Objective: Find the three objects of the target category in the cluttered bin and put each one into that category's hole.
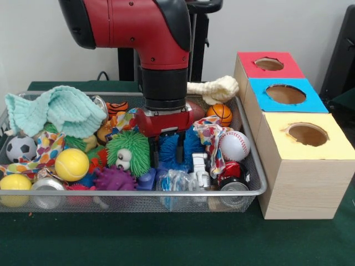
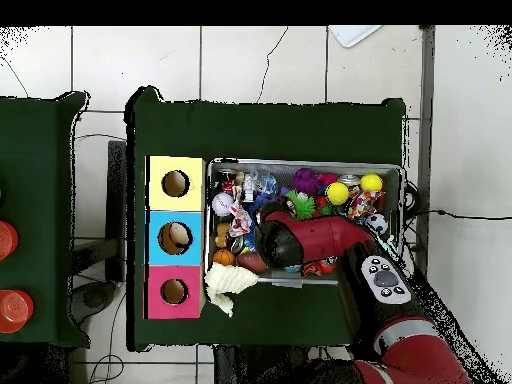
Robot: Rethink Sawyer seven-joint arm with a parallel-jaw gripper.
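The wire mesh bin (image 1: 258, 173) is full of toys. My gripper (image 1: 168, 155) hangs at a tilt over its middle, fingers apart and empty, their tips at a blue spiky toy (image 1: 169, 145). One crumpled see-through bottle (image 1: 176, 180) lies just in front of the gripper, against the near rim. I cannot make out other bottles in the clutter. The blue-surround hole (image 1: 285, 94) is the middle one of the wooden box right of the bin. In the overhead view the arm (image 2: 320, 238) covers the gripper, and the blue hole (image 2: 175, 238) shows something pale inside.
A red-surround hole (image 1: 269, 64) and a yellow-surround hole (image 1: 307, 134) flank the blue one. A cream-white cloth lies on the bin's far rim. A mint cloth (image 1: 55, 108), a green fuzzy toy (image 1: 128, 151), balls and metal cans (image 1: 233, 186) crowd the bin.
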